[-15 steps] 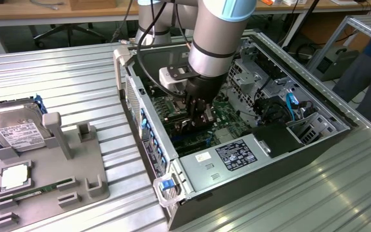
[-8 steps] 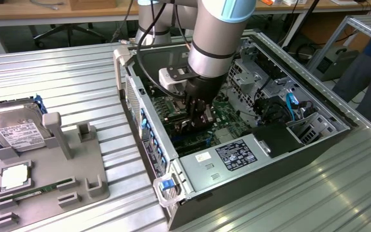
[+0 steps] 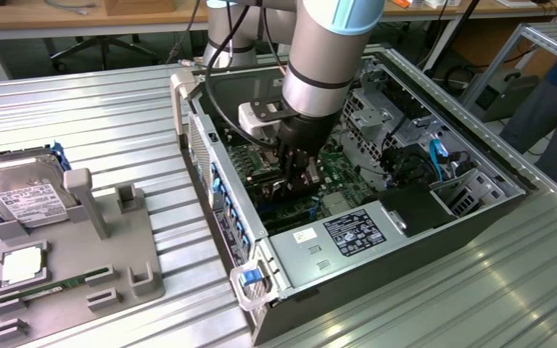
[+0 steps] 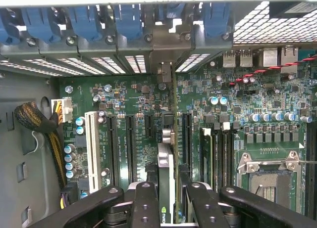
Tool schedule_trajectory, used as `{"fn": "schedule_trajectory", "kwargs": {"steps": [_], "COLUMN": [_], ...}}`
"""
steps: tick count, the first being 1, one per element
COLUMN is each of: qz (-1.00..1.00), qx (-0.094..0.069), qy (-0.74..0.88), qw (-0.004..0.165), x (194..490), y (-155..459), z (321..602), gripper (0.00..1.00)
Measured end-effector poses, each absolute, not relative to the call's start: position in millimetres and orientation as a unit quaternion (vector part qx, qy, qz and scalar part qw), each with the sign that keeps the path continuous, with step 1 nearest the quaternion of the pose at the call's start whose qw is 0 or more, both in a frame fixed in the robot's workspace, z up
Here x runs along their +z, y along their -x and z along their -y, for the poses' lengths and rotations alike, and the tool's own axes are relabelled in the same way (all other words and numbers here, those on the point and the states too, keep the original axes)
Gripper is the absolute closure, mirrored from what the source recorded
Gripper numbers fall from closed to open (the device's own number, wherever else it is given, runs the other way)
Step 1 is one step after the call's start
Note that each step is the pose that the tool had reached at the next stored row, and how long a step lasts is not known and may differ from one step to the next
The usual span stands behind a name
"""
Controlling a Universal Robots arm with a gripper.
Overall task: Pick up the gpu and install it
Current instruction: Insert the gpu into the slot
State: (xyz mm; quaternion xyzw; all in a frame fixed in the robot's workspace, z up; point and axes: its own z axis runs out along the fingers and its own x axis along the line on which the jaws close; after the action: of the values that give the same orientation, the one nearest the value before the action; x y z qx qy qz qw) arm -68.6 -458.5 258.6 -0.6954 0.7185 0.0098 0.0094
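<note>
Exterior view: the arm's gripper (image 3: 300,181) is down inside the open case (image 3: 452,239), right over the motherboard (image 3: 341,163). The tray (image 3: 66,290) on the exterior view's left has the hard drive (image 3: 22,196) and a memory stick (image 3: 51,286) on it.

Wrist view: the fingers (image 4: 144,203) are clamped on the gpu (image 4: 166,181), held edge-on with its bracket (image 4: 164,72) up by the rear slot openings. I'd say pickup is done and the card looks lined up with a slot (image 4: 186,134), but whether it's fully seated I can't tell.
</note>
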Motion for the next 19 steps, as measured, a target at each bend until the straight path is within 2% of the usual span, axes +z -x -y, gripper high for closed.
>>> {"fn": "schedule_trajectory", "kwargs": {"steps": [19], "qz": [-0.718], "qx": [0.009], "qy": [0.696], "qw": [0.01], "x": [257.0], "y": [73.7], "z": [458.5], "gripper": [0.73]}}
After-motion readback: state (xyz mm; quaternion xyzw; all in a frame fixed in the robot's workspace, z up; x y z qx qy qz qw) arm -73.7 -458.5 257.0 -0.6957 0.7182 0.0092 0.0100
